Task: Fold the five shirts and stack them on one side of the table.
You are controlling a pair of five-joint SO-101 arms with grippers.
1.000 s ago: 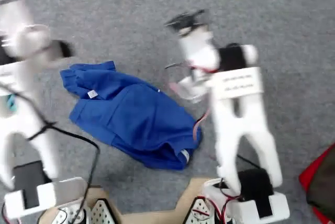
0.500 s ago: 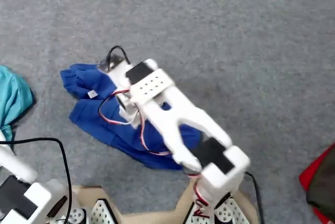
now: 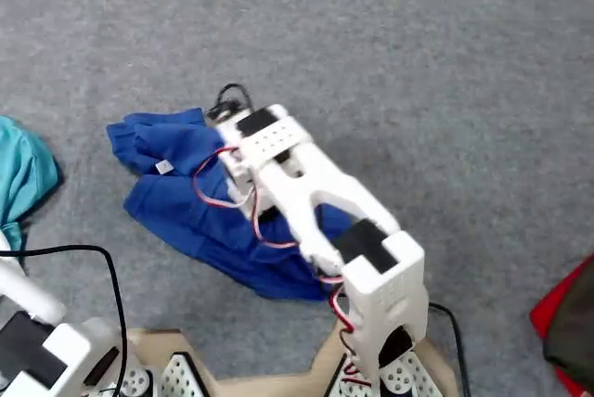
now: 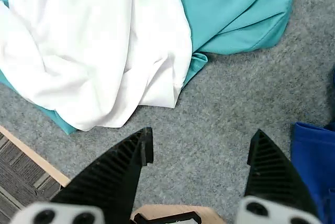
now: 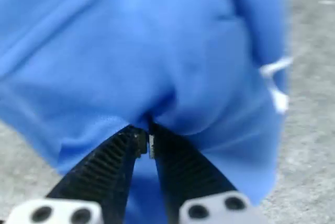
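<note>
A crumpled blue shirt [image 3: 172,202] lies on the grey table left of centre. My right arm [image 3: 278,160] stretches over it from the front edge. In the right wrist view my right gripper [image 5: 147,143] is shut on a fold of the blue shirt [image 5: 131,62]. My left gripper [image 4: 203,136] hangs open above bare grey cloth, with a white shirt [image 4: 89,51] lying on a teal shirt [image 4: 235,4] just beyond its fingers. A corner of the blue shirt [image 4: 314,156] shows to one side. The teal shirt [image 3: 23,174] sits at the table's left edge.
A red and dark garment [image 3: 566,318] lies at the right edge. The left arm's base [image 3: 46,351] and a black cable [image 3: 102,267] are at the front left. The table's wooden rim [image 4: 31,156] runs close to the white shirt. Grey table [image 3: 445,72] stretches back and right.
The right arm swung left from the table's middle onto the blue shirt, then shifted slightly right. The left arm left the upper left, uncovering the teal shirt.
</note>
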